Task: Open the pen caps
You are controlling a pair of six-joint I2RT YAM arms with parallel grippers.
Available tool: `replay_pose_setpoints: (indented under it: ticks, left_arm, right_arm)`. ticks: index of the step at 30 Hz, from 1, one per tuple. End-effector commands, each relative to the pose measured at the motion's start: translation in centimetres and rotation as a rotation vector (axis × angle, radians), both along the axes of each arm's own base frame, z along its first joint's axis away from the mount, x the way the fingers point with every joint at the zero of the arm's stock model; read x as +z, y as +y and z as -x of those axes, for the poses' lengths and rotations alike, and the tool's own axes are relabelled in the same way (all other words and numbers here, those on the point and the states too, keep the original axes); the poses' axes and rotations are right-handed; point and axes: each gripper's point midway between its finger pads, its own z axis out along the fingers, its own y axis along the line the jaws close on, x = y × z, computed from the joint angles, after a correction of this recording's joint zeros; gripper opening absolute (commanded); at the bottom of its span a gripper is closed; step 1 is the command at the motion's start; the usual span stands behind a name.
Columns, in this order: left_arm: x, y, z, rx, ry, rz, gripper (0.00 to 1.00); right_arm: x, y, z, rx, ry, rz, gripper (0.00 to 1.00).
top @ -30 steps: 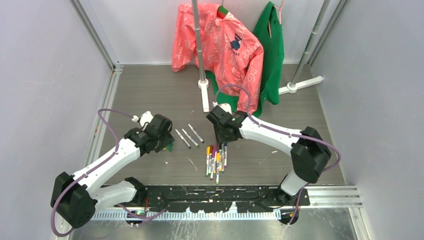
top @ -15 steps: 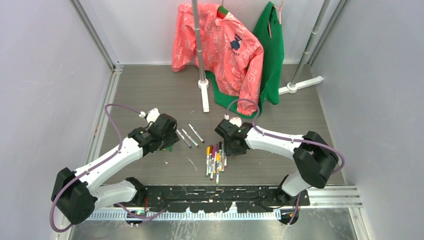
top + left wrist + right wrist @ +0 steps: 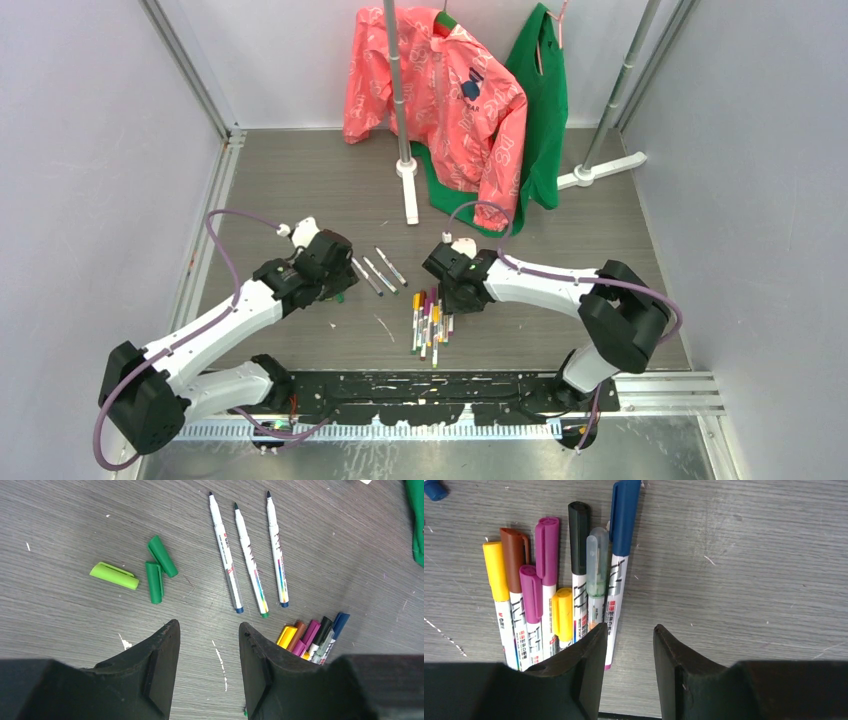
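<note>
Hanging pink jacket [image 3: 440, 90], green garment [image 3: 545, 110] behind pens [image 3: 428, 318].

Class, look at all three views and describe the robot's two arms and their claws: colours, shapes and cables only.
Both the left arm and right arm have smooth white link shells with bulky black joint housings. A thin purple cable loops along each. The left claw and right claw each have two matte black wedge-shaped fingers tapering to blunt tips.
</note>
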Motion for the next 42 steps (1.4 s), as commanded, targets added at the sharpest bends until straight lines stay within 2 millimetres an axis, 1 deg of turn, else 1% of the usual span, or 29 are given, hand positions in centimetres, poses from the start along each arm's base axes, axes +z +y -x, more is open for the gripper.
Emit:
replay_pose_setpoints:
  ticks: [1,7,13,17,21,27,29,33,36,42]
  left_arm:
    - [1.1,0.8,-0.2,0.018,-0.061,-0.009,0.48]
    - [1.2,1.4,0.2,0.011,-0.07,-0.028,0.47]
    - [1.3,1.3,0.3,0.003,-0.069,-0.017,0.47]
    - [1.2,1.0,0.2,0.0,-0.076,-0.002,0.48]
    - [1.3,0.4,-0.1,-0.018,-0.081,0.012,0.48]
    - [2.3,-0.3,-0.5,-0.033,-0.09,0.033,0.47]
    - [2.7,-0.2,-0.5,-0.034,-0.096,0.036,0.47]
    - [3.1,-0.2,-0.4,-0.026,-0.116,0.055,0.48]
    - [3.2,-0.3,-0.2,-0.022,-0.118,0.083,0.48]
    - [3.6,-1.2,0.3,-0.053,-0.103,0.127,0.5]
  right_arm:
    - [0.3,1.7,-1.1,-0.017,-0.029,-0.045,0.44]
    - [-0.8,2.2,-1.2,-0.016,-0.012,-0.026,0.44]
    - [-1.6,1.5,-0.7,-0.03,0.0,0.003,0.43]
    - [-2.3,0.8,-0.1,-0.044,0.013,0.023,0.41]
    - [-3.4,0.0,1.0,-0.072,0.047,0.038,0.33]
    - [-4.6,-0.8,2.7,-0.113,0.089,0.039,0.2]
    - [-4.8,-1.1,2.9,-0.123,0.091,0.042,0.14]
    - [-4.2,-1.7,2.6,-0.128,0.056,0.049,0.01]
    - [-3.4,-1.6,2.1,-0.122,0.032,0.044,0.01]
    - [0.1,-0.2,0.7,-0.078,-0.03,0.009,0.01]
